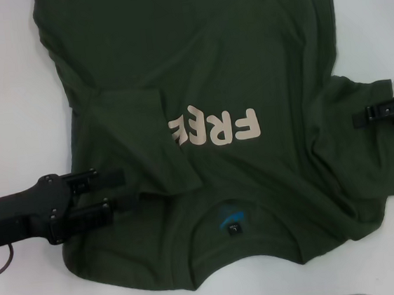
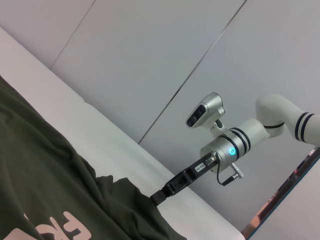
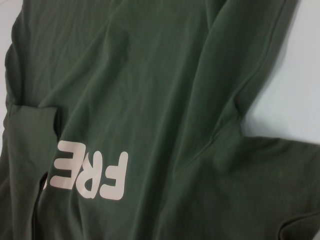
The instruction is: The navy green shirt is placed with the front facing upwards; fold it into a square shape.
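Your dark olive-green short-sleeved cotton shirt [image 1: 245, 65] lies front-up on the smooth white desk [image 1: 9, 104], collar nearest you, its soft fabric creased in long folds. The left sleeve is folded in over the chest, covering part of the cream block letters "FREE" [image 1: 216, 126]. A blue mark and small dark label sit inside the collar. Your left claw [image 1: 120, 191] has its black fingers well apart, high above the folded sleeve. Your right claw [image 1: 357, 116] touches the right sleeve; you cannot tell its grip.
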